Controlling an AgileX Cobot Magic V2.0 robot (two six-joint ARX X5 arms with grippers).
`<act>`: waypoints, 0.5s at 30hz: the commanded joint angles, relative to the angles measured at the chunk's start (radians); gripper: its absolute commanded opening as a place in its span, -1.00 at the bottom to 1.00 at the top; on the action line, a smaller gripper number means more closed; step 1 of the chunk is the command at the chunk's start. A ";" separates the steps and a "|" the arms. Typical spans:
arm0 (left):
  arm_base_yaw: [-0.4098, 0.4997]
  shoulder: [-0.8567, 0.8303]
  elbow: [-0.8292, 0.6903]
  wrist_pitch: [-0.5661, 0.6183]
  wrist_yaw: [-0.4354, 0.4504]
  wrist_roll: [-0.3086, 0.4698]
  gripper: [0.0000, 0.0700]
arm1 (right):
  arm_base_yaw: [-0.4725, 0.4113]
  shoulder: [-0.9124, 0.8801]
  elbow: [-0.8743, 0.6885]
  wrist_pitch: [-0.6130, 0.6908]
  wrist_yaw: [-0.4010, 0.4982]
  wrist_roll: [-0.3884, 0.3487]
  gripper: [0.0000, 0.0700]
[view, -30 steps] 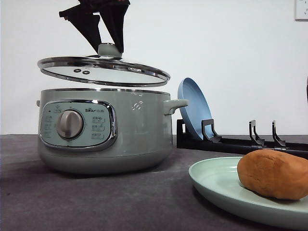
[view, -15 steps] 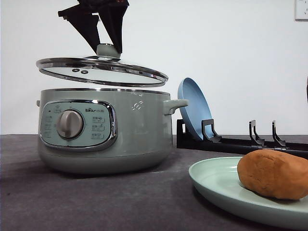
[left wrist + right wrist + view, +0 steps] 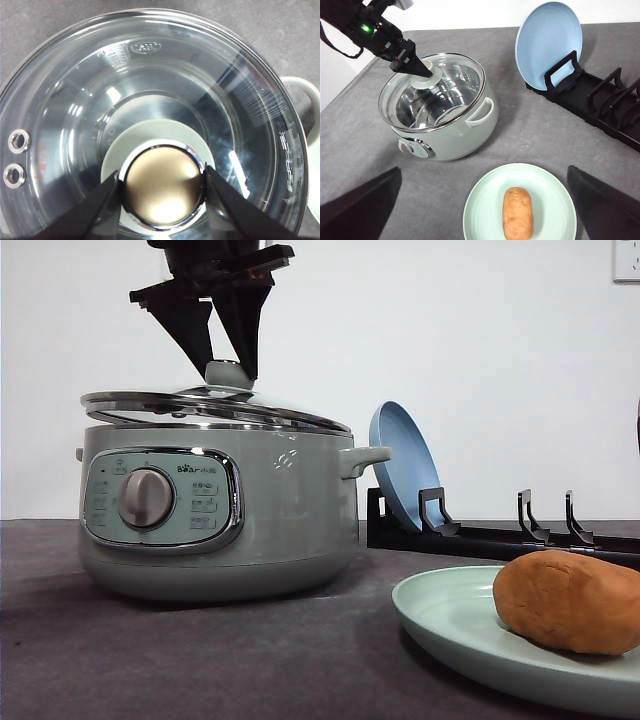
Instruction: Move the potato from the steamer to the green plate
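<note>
The orange-brown potato point(image 3: 570, 602) point(image 3: 517, 212) lies on the green plate point(image 3: 440, 610) point(image 3: 485, 200) at the front right. The sage-green steamer point(image 3: 280, 520) point(image 3: 455, 140) stands at the left. Its glass lid point(image 3: 215, 408) point(image 3: 200, 75) point(image 3: 445, 85) sits low on the pot's rim, slightly tilted. My left gripper point(image 3: 228, 365) point(image 3: 162, 182) point(image 3: 417, 70) is shut on the lid's knob from above. My right gripper point(image 3: 484, 170) hangs high over the plate, open, with nothing between its fingers.
A blue plate point(image 3: 400, 460) point(image 3: 547, 37) leans upright in a black dish rack point(image 3: 500, 535) point(image 3: 600, 100) behind the green plate, at the right. Grey cloth covers the table between steamer and plate.
The left gripper has lowered the lid from well above the steamer down onto its rim. Potato and green plate have not moved.
</note>
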 commanded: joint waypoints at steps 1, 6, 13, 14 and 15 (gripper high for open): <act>-0.007 0.016 0.029 0.022 -0.005 0.009 -1.00 | 0.006 0.006 0.017 0.011 0.005 -0.001 1.00; -0.006 0.017 0.029 0.022 -0.001 0.009 -1.00 | 0.006 0.006 0.017 0.011 0.005 -0.001 1.00; -0.007 0.037 0.029 0.024 0.007 0.000 -1.00 | 0.006 0.006 0.017 0.010 0.004 -0.001 1.00; -0.007 0.043 0.029 0.023 0.007 -0.002 -1.00 | 0.006 0.006 0.017 0.010 0.004 -0.001 1.00; -0.007 0.049 0.029 0.022 0.007 -0.002 -1.00 | 0.006 0.006 0.017 0.010 0.004 -0.001 1.00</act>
